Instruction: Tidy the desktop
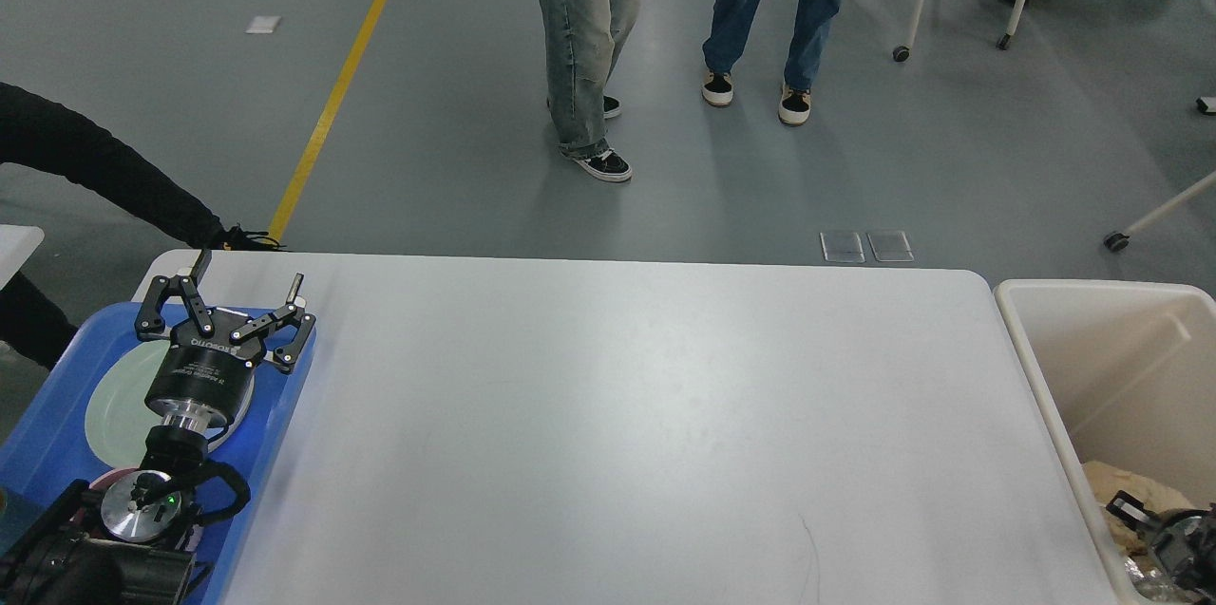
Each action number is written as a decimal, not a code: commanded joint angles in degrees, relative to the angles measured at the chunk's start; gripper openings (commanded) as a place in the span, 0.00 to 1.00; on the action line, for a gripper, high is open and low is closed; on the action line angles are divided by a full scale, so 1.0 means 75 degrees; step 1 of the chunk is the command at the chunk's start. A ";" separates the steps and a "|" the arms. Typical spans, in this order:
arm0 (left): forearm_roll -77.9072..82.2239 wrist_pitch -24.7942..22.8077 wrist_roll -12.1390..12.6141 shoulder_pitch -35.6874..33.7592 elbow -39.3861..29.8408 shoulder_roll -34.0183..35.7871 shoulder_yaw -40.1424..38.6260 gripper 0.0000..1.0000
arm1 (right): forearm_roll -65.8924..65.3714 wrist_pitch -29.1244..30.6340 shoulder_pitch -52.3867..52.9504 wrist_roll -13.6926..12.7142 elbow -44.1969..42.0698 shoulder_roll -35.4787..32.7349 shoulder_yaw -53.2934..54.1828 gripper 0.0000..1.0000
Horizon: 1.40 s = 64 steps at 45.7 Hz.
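Note:
The desktop [617, 415] is a large white table top with rounded corners, and its surface shows bare. My left gripper [249, 273] hovers over the blue tray [288, 368] at the table's left end. It is open, its two fingers spread wide with nothing between them. My right gripper [1154, 529] shows only as small dark parts low inside the beige bin [1043, 377] at the right edge. Its fingers cannot be told apart.
A pale green plate [109, 401] lies in the tray under my left wrist. Crumpled brown paper [1130, 486] lies in the bin. Two people [579, 35] stand on the floor beyond the far edge. A black-trousered leg [104, 173] reaches in at far left.

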 commanded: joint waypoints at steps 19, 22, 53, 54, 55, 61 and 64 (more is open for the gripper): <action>0.0000 0.0000 0.0002 0.0000 0.0000 0.0000 0.0000 0.96 | -0.0071 -0.0530 -0.0237 0.0021 0.0034 0.0104 -0.0076 1.00; 0.0000 0.0000 0.0002 0.0000 0.0000 0.0000 0.0000 0.96 | -0.0083 -0.0518 -0.0225 0.0021 0.0045 0.0080 -0.0076 1.00; 0.0000 0.0000 0.0002 0.0000 0.0000 0.0000 0.0000 0.96 | -0.0012 0.0326 0.2129 0.0127 0.0244 -0.1595 0.2146 1.00; 0.0000 0.0000 0.0002 0.0000 0.0000 0.0000 -0.0012 0.96 | -0.0024 0.0326 0.2270 0.0115 0.0303 -0.1607 0.2638 1.00; 0.0000 0.0000 0.0002 0.0000 0.0000 0.0000 0.0000 0.96 | -0.0024 0.0326 0.2364 0.0115 0.0361 -0.1607 0.3176 1.00; 0.0000 0.0000 0.0002 0.0000 0.0000 0.0000 -0.0012 0.96 | -0.0012 0.0338 0.2728 0.0138 0.1344 -0.1619 0.7159 1.00; 0.0000 0.0000 0.0002 0.0012 0.0000 0.0000 -0.0012 0.96 | -0.0024 0.0326 0.2576 0.0138 0.1942 -0.1666 0.9327 1.00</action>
